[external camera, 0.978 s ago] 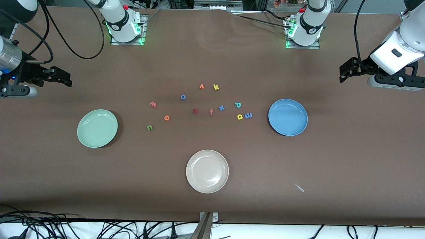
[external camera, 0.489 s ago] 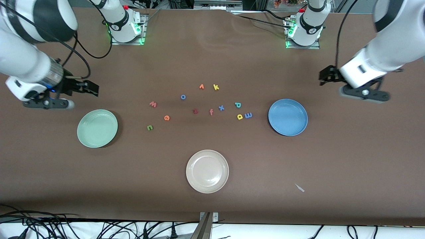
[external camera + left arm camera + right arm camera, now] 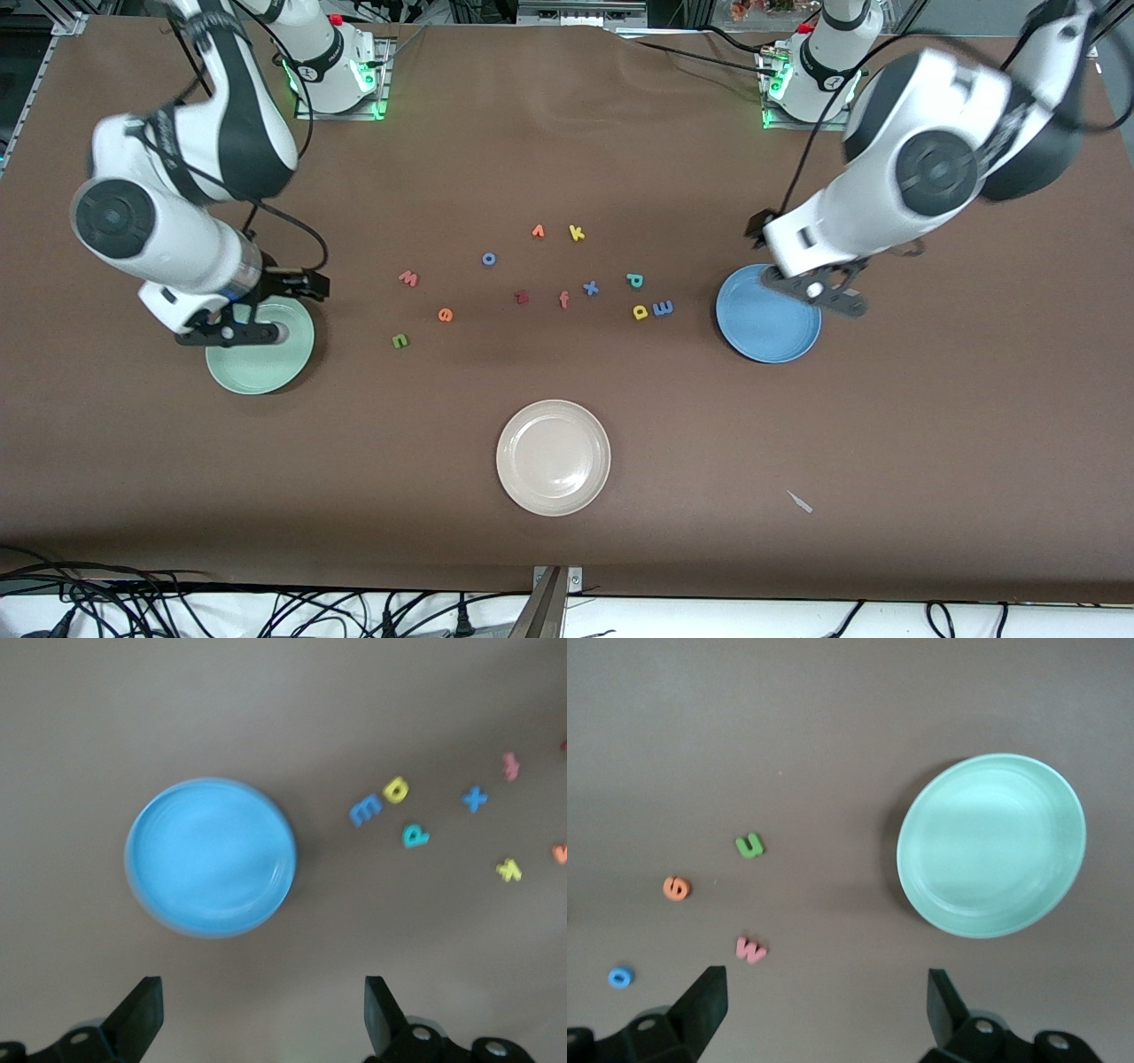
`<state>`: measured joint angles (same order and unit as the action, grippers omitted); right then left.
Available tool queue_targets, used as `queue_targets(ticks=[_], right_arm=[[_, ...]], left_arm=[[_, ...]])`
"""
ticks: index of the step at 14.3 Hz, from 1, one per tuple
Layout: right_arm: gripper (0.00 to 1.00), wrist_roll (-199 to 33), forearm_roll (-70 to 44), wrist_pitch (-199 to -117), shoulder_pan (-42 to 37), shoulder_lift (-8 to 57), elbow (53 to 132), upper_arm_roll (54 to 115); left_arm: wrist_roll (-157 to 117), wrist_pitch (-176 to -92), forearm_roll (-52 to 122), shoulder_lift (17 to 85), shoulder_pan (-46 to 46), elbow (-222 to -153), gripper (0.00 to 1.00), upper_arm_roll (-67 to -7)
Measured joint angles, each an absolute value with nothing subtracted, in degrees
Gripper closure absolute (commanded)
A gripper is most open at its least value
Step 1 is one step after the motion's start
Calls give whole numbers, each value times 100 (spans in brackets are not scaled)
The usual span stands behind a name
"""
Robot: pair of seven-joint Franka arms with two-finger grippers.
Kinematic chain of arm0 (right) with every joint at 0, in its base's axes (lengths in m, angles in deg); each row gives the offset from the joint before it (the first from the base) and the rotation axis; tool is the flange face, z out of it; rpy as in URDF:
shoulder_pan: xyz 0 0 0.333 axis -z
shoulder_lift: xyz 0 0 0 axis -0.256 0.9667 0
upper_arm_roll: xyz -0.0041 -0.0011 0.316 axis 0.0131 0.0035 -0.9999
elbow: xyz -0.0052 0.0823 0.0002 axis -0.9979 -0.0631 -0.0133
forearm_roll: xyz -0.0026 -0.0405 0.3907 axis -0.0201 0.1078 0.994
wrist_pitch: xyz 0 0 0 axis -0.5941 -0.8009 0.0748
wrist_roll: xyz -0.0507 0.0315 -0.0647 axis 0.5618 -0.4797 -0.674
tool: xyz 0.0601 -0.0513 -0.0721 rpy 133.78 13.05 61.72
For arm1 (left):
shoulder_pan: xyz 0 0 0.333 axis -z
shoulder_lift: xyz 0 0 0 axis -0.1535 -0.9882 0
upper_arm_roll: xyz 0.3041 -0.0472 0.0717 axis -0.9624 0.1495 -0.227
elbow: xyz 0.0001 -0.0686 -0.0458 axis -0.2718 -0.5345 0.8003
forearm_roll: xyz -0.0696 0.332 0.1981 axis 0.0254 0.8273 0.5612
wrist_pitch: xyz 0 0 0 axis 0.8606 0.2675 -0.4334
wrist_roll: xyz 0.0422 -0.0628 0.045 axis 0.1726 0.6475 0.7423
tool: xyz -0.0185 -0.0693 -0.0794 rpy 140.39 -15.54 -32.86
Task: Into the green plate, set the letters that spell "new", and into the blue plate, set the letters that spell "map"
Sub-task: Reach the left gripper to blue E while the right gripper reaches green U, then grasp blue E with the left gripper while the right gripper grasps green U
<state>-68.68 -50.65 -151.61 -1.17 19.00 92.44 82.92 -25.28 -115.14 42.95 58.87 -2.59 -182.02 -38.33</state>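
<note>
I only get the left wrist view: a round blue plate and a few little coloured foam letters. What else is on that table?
Observer: A round pale mint-green plate lies toward the right arm's end of the brown table.
Operator: Are there any letters near it?
Observer: Yes. A tiny green foam n, an orange foam e and a salmon-red foam w lie on the table beside it, none of them in it.
Operator: Is the other arm doing anything?
Observer: The right gripper hangs above the table by the green plate. Its fingers are open and hold nothing.
</note>
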Motion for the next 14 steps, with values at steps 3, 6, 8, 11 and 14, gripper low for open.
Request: queue_targets(ticks=[3,6,8,11,14], right_arm=[[0,-6868,-5064,-15775,-217,2343,9261,8274],[0,-6864,-5061,-16448,-273,2707,9387,8189],[0,-6860,-4974,-16619,-280,2842,9452,8155],[0,-6876,-4694,-16637,-280,2917,9478,8151],[0,-7030,-4659,-16705,-270,2978,9478,8147]], left_arm=[[-2540,-12213,4494,5176,197,-18216,0,-3795],[-2614,-12738,5030,4767,688,-18336,0,-3753],[-2964,-12976,5082,4591,910,-18396,0,-3742],[-3944,-13252,5083,4418,909,-18463,0,-3771],[-4750,-13898,5083,4269,853,-18729,0,-3801]])
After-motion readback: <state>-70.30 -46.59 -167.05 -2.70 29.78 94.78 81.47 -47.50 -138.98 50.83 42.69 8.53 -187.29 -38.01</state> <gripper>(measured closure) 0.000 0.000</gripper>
